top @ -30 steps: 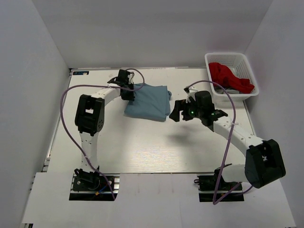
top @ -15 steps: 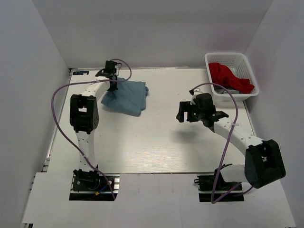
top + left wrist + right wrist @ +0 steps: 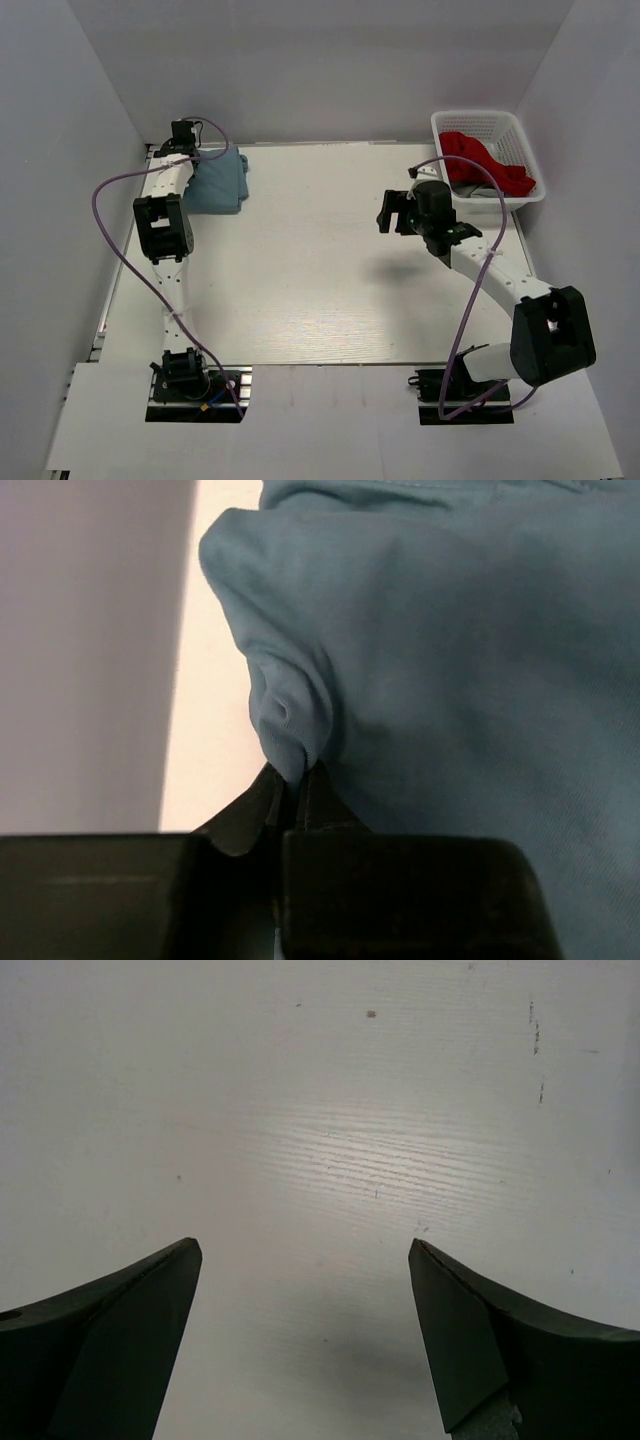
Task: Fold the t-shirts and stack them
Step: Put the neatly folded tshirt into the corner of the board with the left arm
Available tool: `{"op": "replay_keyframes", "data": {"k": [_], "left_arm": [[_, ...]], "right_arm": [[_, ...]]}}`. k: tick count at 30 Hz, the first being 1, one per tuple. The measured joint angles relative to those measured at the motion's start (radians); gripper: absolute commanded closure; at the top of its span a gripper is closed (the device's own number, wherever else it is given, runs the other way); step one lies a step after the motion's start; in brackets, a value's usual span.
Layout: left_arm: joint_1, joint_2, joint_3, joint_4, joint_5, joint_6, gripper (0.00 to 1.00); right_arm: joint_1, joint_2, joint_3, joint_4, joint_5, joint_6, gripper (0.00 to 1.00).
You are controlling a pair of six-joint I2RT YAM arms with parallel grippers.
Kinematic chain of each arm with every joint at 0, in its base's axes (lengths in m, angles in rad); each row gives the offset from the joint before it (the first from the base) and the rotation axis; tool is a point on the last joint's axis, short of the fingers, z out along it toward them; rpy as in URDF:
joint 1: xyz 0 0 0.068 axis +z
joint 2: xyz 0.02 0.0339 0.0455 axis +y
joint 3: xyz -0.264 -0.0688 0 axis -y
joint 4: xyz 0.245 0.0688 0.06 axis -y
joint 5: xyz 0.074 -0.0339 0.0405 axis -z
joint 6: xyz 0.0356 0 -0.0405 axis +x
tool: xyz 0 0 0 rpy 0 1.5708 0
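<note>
- Top external: I see the grey-blue t-shirt (image 3: 218, 180) lying as a folded bundle in the far left corner of the table (image 3: 320, 280), close to the left wall.
- My left arm reaches straight out to that corner, and the left gripper (image 3: 188, 150) sits at the shirt's far left edge. From this height I cannot make out how its jaws stand.
- The right gripper (image 3: 393, 212) hangs above bare tabletop right of centre, well apart from the shirt, with its jaws spread.
- A white lattice basket (image 3: 497, 122) stands in the far right corner with a red garment (image 3: 485, 160) heaped inside it.
- Left wrist: the left gripper (image 3: 295, 775) has its two dark fingertips pressed together on a small pinch of the t-shirt (image 3: 450, 680), and the cloth puckers up from the nip.
- The shirt fills the top and right of this view. A pale strip of table (image 3: 215, 710) shows beside it, with the grey wall (image 3: 90, 650) further left.
- Right wrist: the right gripper (image 3: 305, 1250) stands wide apart with nothing between its dark fingers (image 3: 120, 1330).
- Below them I see only white tabletop (image 3: 350, 1110), with faint grain and a few small specks.
</note>
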Motion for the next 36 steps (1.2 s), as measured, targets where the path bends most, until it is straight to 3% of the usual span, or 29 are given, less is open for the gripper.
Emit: {"op": "replay_keyframes", "data": {"k": [10,11,12,13,22,25,27,30,32,36], "left_arm": [[0.063,0.011,0.000,0.113,-0.068,0.103,0.97],[0.068,0.011,0.000,0.126,-0.071,0.109,0.68],[0.072,0.011,0.000,0.137,-0.075,0.114,0.47],[0.074,0.012,0.000,0.146,-0.081,0.122,0.03],[0.076,0.001,0.000,0.166,-0.219,0.071,0.00],[0.063,-0.074,-0.005,0.090,-0.224,-0.006,0.00],[0.055,-0.193,-0.057,0.045,-0.142,-0.097,0.00],[0.029,-0.545,-0.334,0.064,0.027,-0.258,0.00],[-0.010,-0.858,-0.625,0.182,0.167,-0.354,0.00],[-0.160,-1.323,-1.129,0.476,0.405,-0.519,0.00]], "right_arm": [[-0.039,0.143,0.060,0.031,-0.016,0.050,0.10],[-0.043,0.150,0.061,0.032,-0.022,0.053,0.10],[-0.045,0.154,0.063,0.031,-0.028,0.056,0.10],[-0.045,0.154,0.063,0.031,-0.032,0.058,0.10],[-0.053,0.125,0.071,0.031,-0.100,0.083,0.10],[-0.053,0.071,0.070,0.033,-0.135,0.101,0.10],[-0.053,0.013,0.058,0.050,-0.168,0.118,0.10],[-0.053,-0.092,-0.014,0.089,-0.222,0.140,0.10],[-0.053,-0.153,-0.081,0.103,-0.269,0.158,0.10],[-0.051,-0.251,-0.217,0.089,-0.313,0.180,0.10]]}}
